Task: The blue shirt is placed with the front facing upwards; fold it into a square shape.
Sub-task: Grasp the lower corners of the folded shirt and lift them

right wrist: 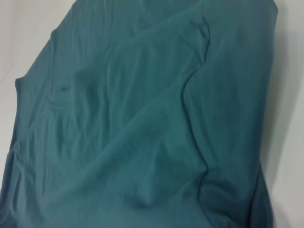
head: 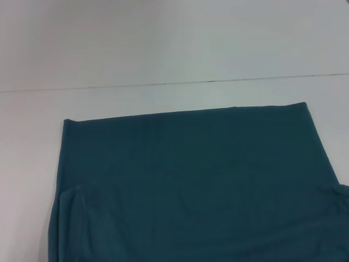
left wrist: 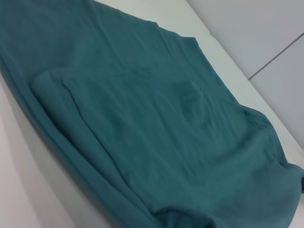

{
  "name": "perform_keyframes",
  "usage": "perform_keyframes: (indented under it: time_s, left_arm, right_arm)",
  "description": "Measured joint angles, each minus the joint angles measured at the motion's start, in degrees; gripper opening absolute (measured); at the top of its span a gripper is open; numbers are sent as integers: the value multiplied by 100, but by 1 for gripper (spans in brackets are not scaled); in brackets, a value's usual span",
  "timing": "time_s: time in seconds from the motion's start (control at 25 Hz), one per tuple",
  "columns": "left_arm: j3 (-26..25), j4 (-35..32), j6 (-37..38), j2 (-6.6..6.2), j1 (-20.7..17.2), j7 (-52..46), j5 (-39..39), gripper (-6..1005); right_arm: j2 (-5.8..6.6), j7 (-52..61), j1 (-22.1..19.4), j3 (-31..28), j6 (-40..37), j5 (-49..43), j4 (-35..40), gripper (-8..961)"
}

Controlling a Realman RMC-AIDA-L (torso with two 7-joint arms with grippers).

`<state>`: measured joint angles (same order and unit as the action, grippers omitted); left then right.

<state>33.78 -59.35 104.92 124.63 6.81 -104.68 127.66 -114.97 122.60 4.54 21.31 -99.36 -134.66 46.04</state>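
The blue shirt (head: 191, 180) lies flat on the white table (head: 163, 54), a plain teal surface facing up with a straight far edge and no lettering showing. A folded-in flap lies at each near side. In the left wrist view the blue shirt (left wrist: 156, 137) shows a folded layer resting on top, wrinkled. The right wrist view is filled by the blue shirt (right wrist: 142, 133), with creases and an overlapping fold. Neither gripper shows in any view.
Bare white table surface (head: 27, 142) extends beyond the shirt on the far side and to the left. A thin dark seam (head: 180, 83) runs across the table beyond the shirt's far edge.
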Motion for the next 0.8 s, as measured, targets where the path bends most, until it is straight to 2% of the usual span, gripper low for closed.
perform_keyframes:
  time_s: [0.32,0.48,0.8]
  left_arm:
    - [-55,3,55,0,27,1,5,60]
    - [-56,3,105,0,29,1,4,58]
    - [-106,-18,268,0,-80,24,39,59]
  right_arm:
    - [53,-205,94,-66,-166,33,-257,53]
    - [41,-305,138,-235,-367,41,-268,53]
    - [67,-446,-14,-379,-523,20,-280,53]
